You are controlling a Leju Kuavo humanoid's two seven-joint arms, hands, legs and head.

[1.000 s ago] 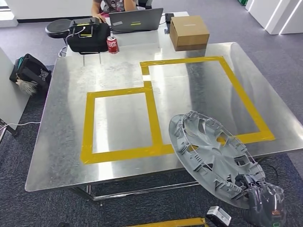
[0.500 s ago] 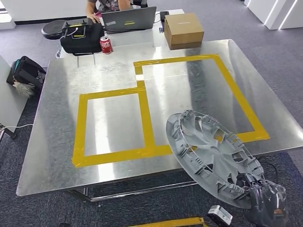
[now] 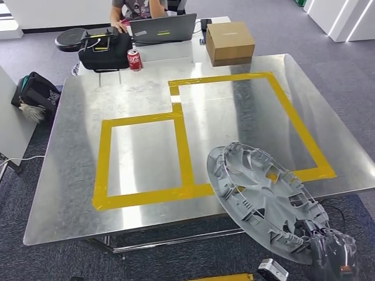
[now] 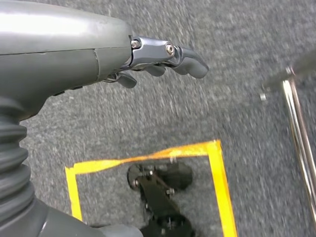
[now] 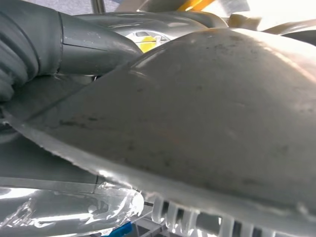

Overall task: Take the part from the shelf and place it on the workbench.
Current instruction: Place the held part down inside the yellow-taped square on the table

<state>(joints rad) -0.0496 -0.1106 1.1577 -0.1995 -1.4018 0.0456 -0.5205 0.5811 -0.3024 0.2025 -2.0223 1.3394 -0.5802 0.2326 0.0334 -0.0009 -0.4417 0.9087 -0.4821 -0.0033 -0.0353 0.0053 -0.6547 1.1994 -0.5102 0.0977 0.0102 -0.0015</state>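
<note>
The part is a large round grey wheel cover (image 3: 265,199), ribbed side up and tilted. My right hand (image 3: 331,254) grips its near rim at the lower right, below the table's front edge. The cover's far half overlaps the front right of the metal workbench (image 3: 146,146), in front of the yellow-taped rectangles (image 3: 186,152). From the right wrist camera, the cover's smooth grey back (image 5: 209,123) is very close, with my thumb (image 5: 93,44) above it. My left hand (image 4: 164,57) hangs over grey carpet, its fingers held apart with nothing in them.
At the workbench's far edge stand a cardboard box (image 3: 229,41), a red can (image 3: 134,59), a black case (image 3: 104,50) and a laptop (image 3: 163,28) with a person seated behind it. A black bag (image 3: 35,93) lies on the floor left. Yellow tape (image 4: 219,182) marks the carpet.
The whole picture has shifted slightly as the camera moved; the wheel cover stays in my right hand, at much the same place over the workbench's front right.
</note>
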